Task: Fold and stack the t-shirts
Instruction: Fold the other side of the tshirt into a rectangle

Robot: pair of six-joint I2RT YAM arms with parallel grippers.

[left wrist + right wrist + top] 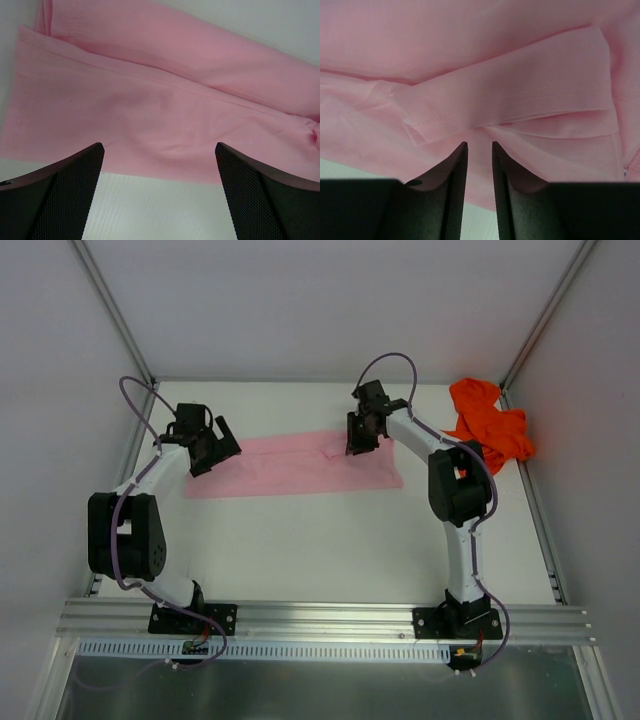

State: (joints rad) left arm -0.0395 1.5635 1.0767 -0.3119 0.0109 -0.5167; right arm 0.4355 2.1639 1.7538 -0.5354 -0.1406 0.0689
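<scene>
- Under the right gripper [358, 440]: pink t-shirt [290, 468], lying flat as a long band on the worktop [320, 550], its other end below the left gripper [214, 447].
- Right jaws: nearly together with a thin slit between them, tips at a stitched sleeve hem [510, 107]. Whether cloth sits in the slit cannot be told.
- Left jaws: spread wide and empty, tips over the band's near edge.
- Orange t-shirt [490, 425]: crumpled heap to the outer side of the right jaws, in the far corner, well apart from the pink one and not yet folded.
- Risk: a pinch that takes only the top layer. The band looks several layers thick, so the lower ones would stay behind and the fold would open.
- Risk: a hold on the sleeve flap alone would drag it out of line.
- Risk: lifting one end while the left jaws are unclenched would skew the band.
- Room: broad bare worktop on the near side of both jaws. The back wall [320, 310] stands close beyond them.
</scene>
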